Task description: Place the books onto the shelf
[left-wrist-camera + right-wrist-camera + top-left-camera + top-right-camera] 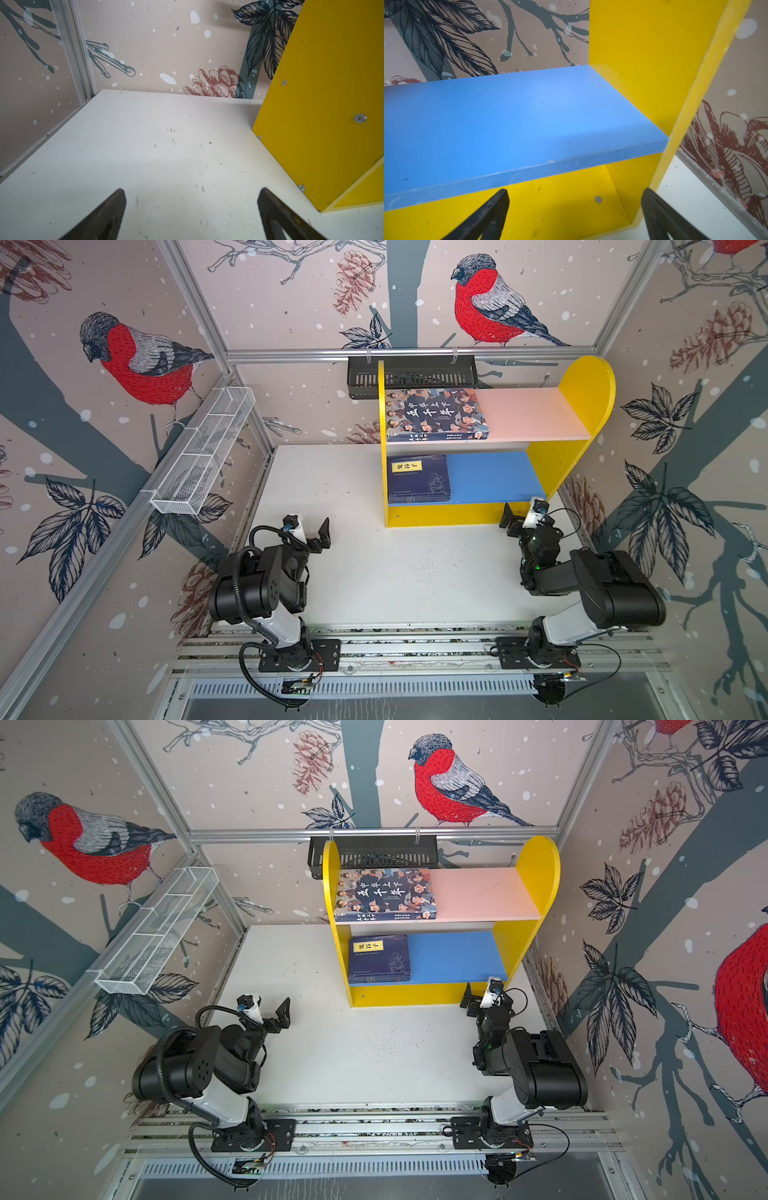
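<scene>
Plainly the shelf holds cartoon-face book above — navy books below; left gripper, right gripper spread wide.

Robot test booth, bird-print walls, aluminium frame

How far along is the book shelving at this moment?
Done: the big book lies flat on the pink board, and the navy books are stacked on the blue board of the shelf. In hand: nothing; the left gripper and right gripper hang over the table with jaws apart and empty. Left: no book shows off the shelf, so it looks finished.
</scene>
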Motion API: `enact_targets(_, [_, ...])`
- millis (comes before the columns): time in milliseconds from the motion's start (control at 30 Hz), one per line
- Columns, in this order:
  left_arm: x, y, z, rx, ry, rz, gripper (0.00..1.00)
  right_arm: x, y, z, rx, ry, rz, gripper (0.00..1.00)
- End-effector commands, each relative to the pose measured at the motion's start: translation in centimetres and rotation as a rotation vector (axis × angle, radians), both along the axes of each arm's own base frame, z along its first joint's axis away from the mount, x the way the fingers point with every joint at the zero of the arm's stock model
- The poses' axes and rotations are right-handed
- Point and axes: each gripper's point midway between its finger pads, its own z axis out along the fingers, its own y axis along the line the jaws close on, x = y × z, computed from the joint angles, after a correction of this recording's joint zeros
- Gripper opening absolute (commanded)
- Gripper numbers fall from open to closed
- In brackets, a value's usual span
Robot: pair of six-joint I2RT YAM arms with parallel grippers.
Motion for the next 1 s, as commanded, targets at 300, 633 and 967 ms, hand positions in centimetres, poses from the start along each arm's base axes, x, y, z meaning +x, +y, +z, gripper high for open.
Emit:
enact_targets(300, [0.1, 0.0, 3.3, 0.035, -0.137, -0.002, 0.99, 0.1, -0.2, 0.4, -0.017, -0.012, -0.013, 1.0])
enact_targets(633, [0.0, -0.1, 3.2, 0.034, -0.135, -0.003, 0.99, 0.1, -0.2, 0.4, -0.017, -0.013, -0.012, 1.0])
enact_targets(967, [1.5, -0.1, 2.4, 0.056, -0.074, 0.02, 0.99, 0.1, -0.2, 0.4, -0.017, -0.012, -0.012, 1.0])
